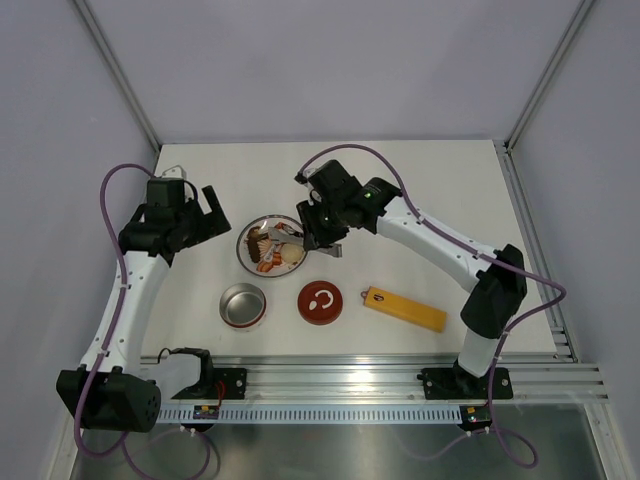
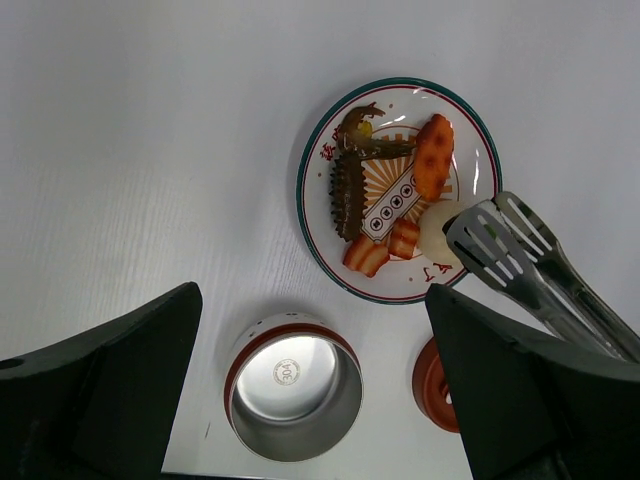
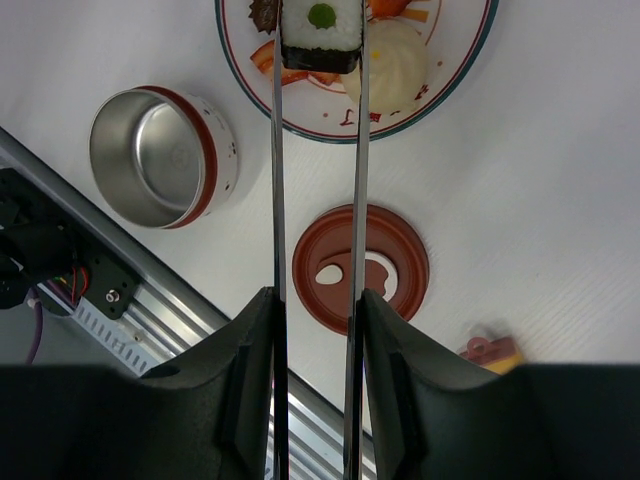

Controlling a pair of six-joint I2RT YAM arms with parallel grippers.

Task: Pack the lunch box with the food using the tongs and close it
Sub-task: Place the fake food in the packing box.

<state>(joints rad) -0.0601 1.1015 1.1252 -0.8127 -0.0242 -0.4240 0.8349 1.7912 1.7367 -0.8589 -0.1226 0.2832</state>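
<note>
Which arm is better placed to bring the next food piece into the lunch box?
Right: the right pincer grips the tongs, whose tips clasp a rice roll over the plate. The left pincer hangs open and empty.

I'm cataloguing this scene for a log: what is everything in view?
plate: one, white with green rim, mid-table
food: several pieces, brown, orange, cream, on the plate
green-topped piece: one, white, clamped in the tongs' tips over the plate
tongs: one, silver, in the right gripper
lunch box: one, patterned white outside with red-brown rim, steel inside, open, empty, near side of the plate
lid: one, dark red with white curl, on the table right of the lunch box
bar: one, yellow-orange, right of the lid
table: one, white
left gripper: open, empty, left of the plate
right gripper: shut on the tongs
</note>
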